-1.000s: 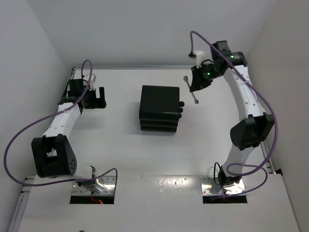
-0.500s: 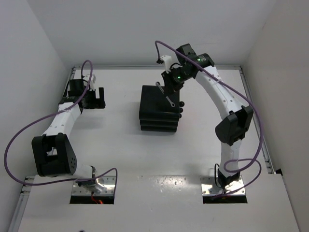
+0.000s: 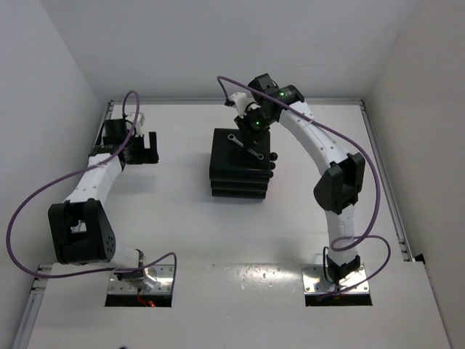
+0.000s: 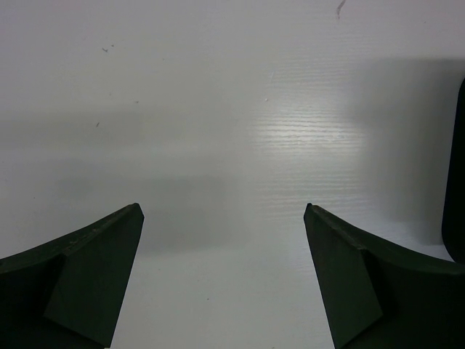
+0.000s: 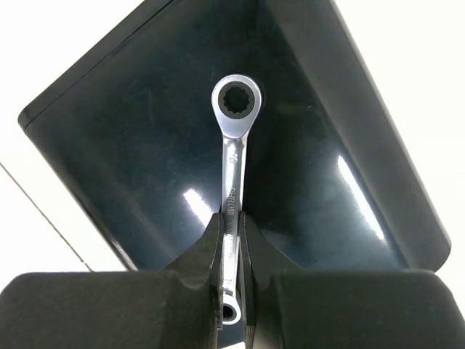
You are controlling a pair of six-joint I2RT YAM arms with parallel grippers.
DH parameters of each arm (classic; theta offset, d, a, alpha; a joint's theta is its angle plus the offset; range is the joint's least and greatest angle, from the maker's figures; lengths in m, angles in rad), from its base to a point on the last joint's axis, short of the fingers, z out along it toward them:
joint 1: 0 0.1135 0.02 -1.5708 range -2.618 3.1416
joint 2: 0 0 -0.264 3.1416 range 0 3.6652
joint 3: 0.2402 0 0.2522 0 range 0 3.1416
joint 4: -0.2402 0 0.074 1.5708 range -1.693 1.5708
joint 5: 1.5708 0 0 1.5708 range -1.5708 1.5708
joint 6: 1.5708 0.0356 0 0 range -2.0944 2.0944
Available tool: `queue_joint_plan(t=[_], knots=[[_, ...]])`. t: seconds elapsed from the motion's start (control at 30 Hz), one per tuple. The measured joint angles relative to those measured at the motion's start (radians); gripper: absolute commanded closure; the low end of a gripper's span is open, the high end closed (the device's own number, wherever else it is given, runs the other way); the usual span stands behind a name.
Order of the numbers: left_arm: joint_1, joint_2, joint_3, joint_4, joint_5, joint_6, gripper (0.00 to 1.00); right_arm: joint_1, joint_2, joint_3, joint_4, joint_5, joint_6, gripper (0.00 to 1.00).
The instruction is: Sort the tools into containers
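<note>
We see the right hand (image 5: 231,222) clamping the silver wrench (image 5: 232,145) above the black cabinet (image 5: 138,153); the left hand (image 4: 222,218) hangs open over the surface (image 4: 218,94), far left.

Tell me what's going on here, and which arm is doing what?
The right pincer is shut on a silver wrench, holding it over the top of the black cabinet; whether the wrench touches the top is unclear. The cabinet looks fully closed from above, so the wrench has nowhere to go yet. The left pincer is open and empty, over the table off to the cabinet's left.
</note>
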Motion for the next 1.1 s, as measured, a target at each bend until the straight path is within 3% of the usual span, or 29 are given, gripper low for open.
queue_joint_plan(t=[0.03,0.23,0.3,0.6,0.8,0.9,1.1], knots=[[0.0,0.003,0.0,0.0,0.001,0.0,0.0,0.003,0.001,0.001,0.001,0.007,-0.003,1.0],[0.0,0.014,0.0,0.002,0.003,0.0,0.0,0.012,0.006,0.008,0.002,0.016,-0.011,0.62],[0.0,0.014,0.0,0.003,0.003,0.0,0.0,0.016,0.006,0.011,0.006,0.017,-0.014,0.54],[0.0,0.005,0.0,0.006,0.003,0.008,0.0,0.015,-0.017,0.01,0.018,0.042,0.002,0.5],[0.0,-0.093,0.0,0.007,0.023,0.038,0.0,-0.033,-0.239,-0.083,0.108,0.117,0.024,0.42],[0.0,-0.15,0.0,0.006,0.032,0.052,0.0,-0.127,-0.399,-0.198,0.177,0.127,0.037,0.38],[0.002,-0.248,-0.075,0.015,0.021,0.077,0.0,-0.45,-0.587,-0.566,0.339,0.066,0.069,0.33]])
